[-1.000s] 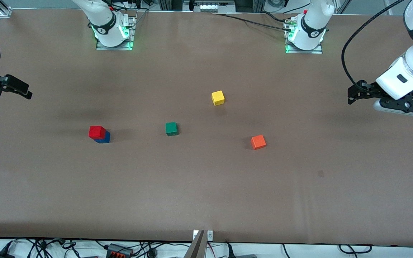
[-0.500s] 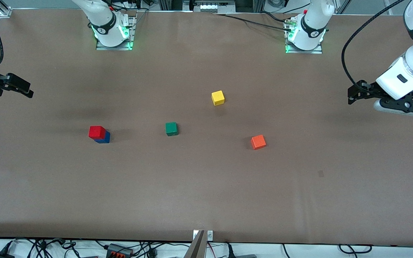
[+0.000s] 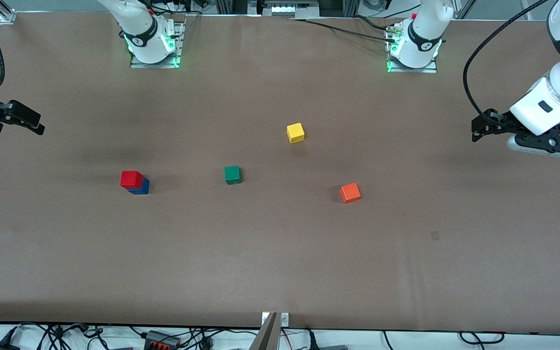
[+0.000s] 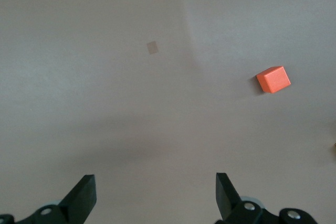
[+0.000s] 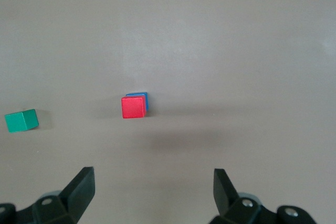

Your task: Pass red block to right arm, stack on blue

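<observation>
Because both jaws are standing apart and empty, you are viewing a finished stack.
Stack: red block point(image 3: 131, 179) is resting on the blue point(image 3: 142, 187).
Left gripper point(image 3: 485, 127): is waiting over its table end.
Right gripper point(image 3: 29, 124): is hovering aside, clearing the stack.

Red block point(image 3: 131, 179): small bright-red cube, sitting upright atop my blue cube point(image 3: 142, 187), slightly offset, toward my right arm's end of the table.

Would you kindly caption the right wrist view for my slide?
Open right gripper above the table, red block stacked on the blue cube, green cube nearby.
</observation>
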